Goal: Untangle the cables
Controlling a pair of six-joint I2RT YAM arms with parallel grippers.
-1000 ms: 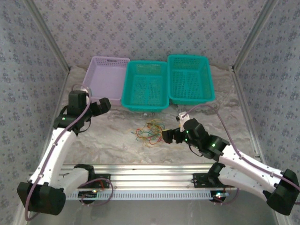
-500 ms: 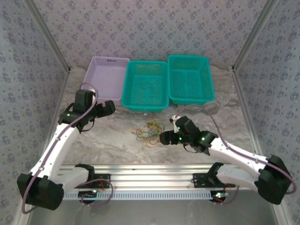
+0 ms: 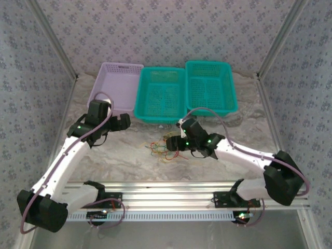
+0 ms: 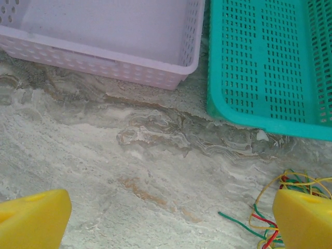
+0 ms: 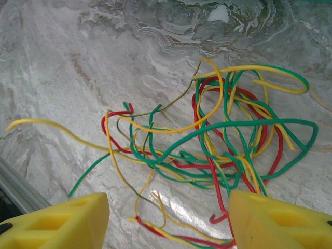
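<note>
The cables (image 3: 162,146) lie in a tangle of red, yellow, orange and green wires on the marbled table, in front of the teal baskets. My right gripper (image 3: 172,143) hangs over the tangle's right side. In the right wrist view the cables (image 5: 207,140) spread between and beyond my yellow fingers (image 5: 62,223); the right gripper (image 5: 168,223) is open, with loose wire ends between the pads and none pinched. My left gripper (image 3: 124,122) stands open to the left of the tangle. The left gripper (image 4: 171,218) has bare table between its pads, with the cables (image 4: 241,225) at its right finger.
A lilac basket (image 3: 116,83) and two teal baskets (image 3: 161,96) (image 3: 210,88) stand in a row at the back. The lilac basket (image 4: 104,62) and a teal basket (image 4: 259,62) lie just ahead of the left gripper. Aluminium rails run along the near edge.
My right arm has reached left and forward onto the tangle, and its jaws have narrowed. The left arm has drifted a little right, towards the cables.
</note>
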